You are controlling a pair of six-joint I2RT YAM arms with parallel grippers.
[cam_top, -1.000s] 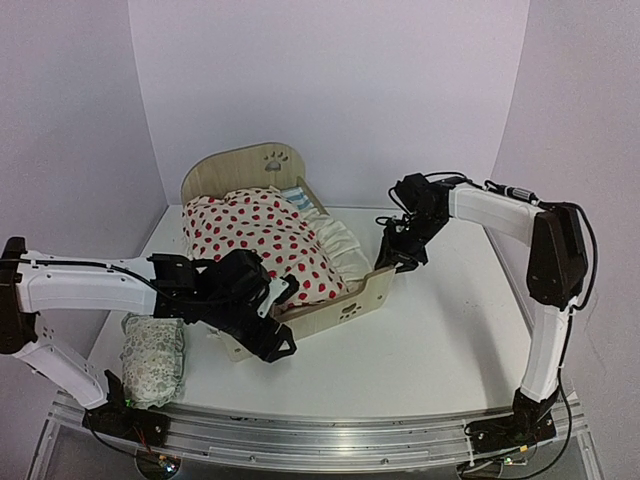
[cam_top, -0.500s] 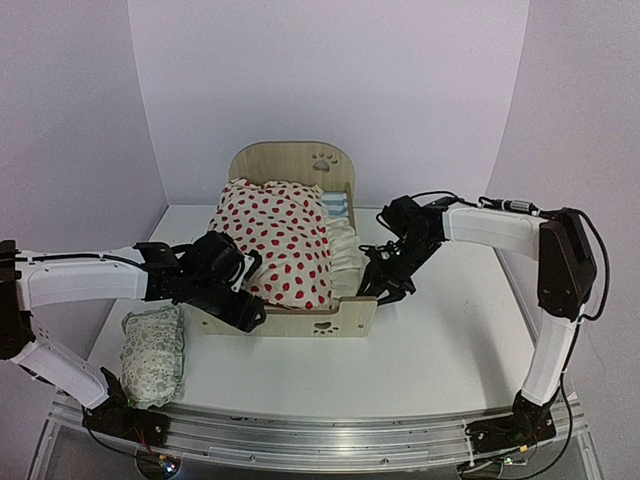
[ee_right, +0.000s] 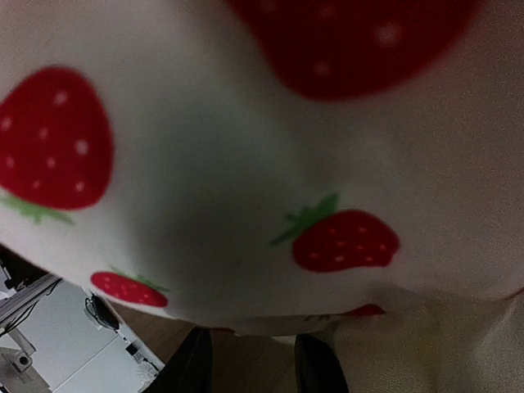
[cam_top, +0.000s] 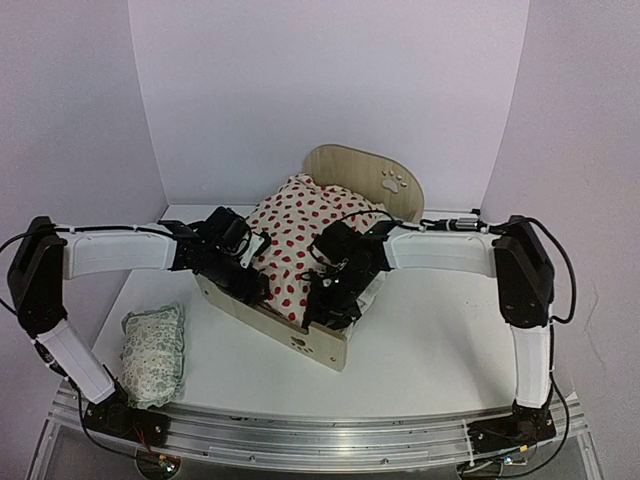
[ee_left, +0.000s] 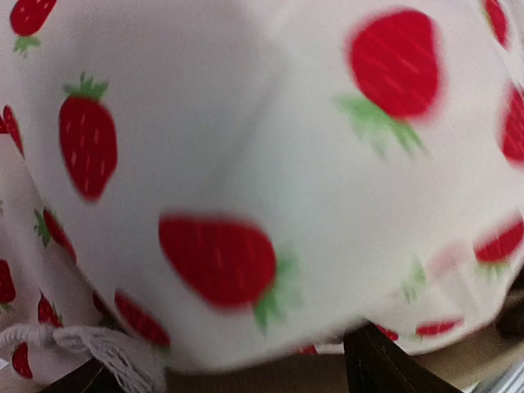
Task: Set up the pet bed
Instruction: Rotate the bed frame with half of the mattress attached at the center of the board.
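The pet bed (cam_top: 322,346) stands slantwise mid-table, its paw-print headboard (cam_top: 362,176) at the back right and its footboard toward me. A strawberry-print blanket (cam_top: 300,235) is heaped over it and hides the mattress. My left gripper (cam_top: 238,272) sits against the bed's footboard. In the left wrist view its fingers (ee_left: 372,367) stand wide apart, so the left gripper (ee_left: 229,372) is open on bare wood under the bulging blanket (ee_left: 246,164). My right gripper (cam_top: 335,290) is near the footboard's right end. It is open (ee_right: 254,360), with wood behind its fingers (ee_right: 315,364) and blanket (ee_right: 270,147) above.
A small pale patterned pillow (cam_top: 152,355) lies on the white table (cam_top: 440,350) at the near left, beside the left arm's base. Lilac walls close in the back and both sides. The metal base rail (cam_top: 320,435) runs along the near edge.
The bed has swung round: its headboard went from back left to back right, and the footboard now points at me. The right gripper came inward with it, and the left one moved back.
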